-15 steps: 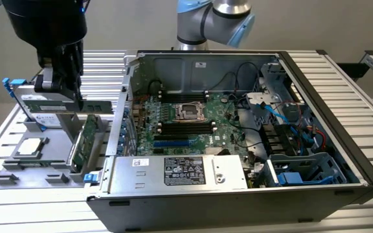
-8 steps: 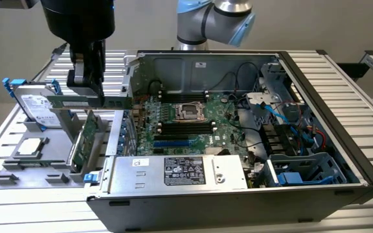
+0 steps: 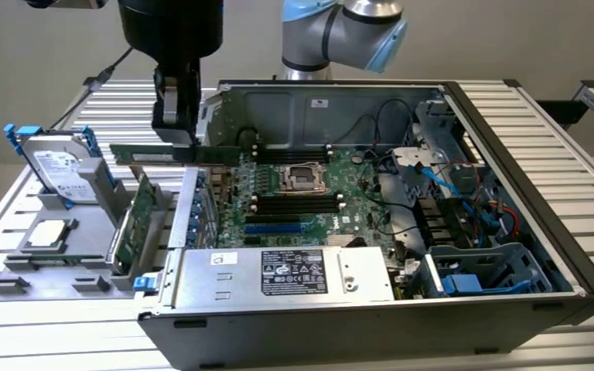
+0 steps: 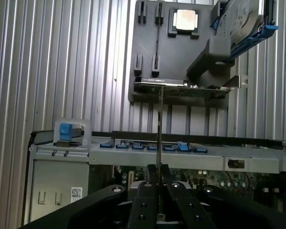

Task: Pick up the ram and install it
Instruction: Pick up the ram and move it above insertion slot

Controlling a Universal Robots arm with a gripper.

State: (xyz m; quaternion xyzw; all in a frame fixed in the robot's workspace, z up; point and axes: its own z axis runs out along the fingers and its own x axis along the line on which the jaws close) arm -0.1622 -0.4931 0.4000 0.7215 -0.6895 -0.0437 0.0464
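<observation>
End effector [image 3: 182,143] grips the ram [image 3: 142,152] over the open computer case's [image 3: 328,336] side wall; a motherboard [image 3: 364,185] lies inside.

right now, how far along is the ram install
Pickup looks done: the gripper is shut on the ram, held level in the air by the computer case edge on the exterior view's left. Left: seating it. The black memory slots beside the processor socket look bare, and the ram isn't down at them yet.
</observation>
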